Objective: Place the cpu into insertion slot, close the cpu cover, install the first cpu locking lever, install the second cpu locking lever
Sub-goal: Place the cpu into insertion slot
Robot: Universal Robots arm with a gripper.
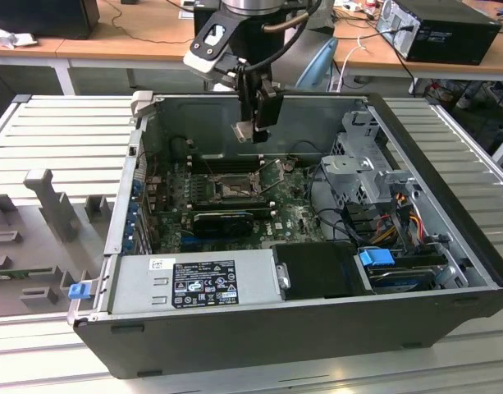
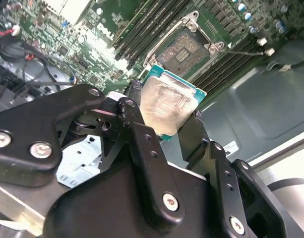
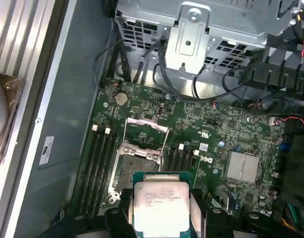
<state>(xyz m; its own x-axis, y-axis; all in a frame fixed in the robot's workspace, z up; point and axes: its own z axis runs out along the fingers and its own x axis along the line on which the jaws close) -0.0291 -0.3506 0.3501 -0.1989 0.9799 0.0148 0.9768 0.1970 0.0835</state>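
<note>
Open computer case [image 1: 235, 324] holding a green motherboard [image 1: 294, 218], gripper [image 3: 159, 217] clamped on the cpu [image 3: 159, 201] above the bare insertion slot [image 3: 136, 171], the cpu cover [image 3: 148, 130] raised.

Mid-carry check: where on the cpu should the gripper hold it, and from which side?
By two opposite edges, from above its metal top, as the gripper holds the cpu now. It is flat, thin and square, so parallel edges suit the fingers and the underside is left free for the insertion slot.
</note>
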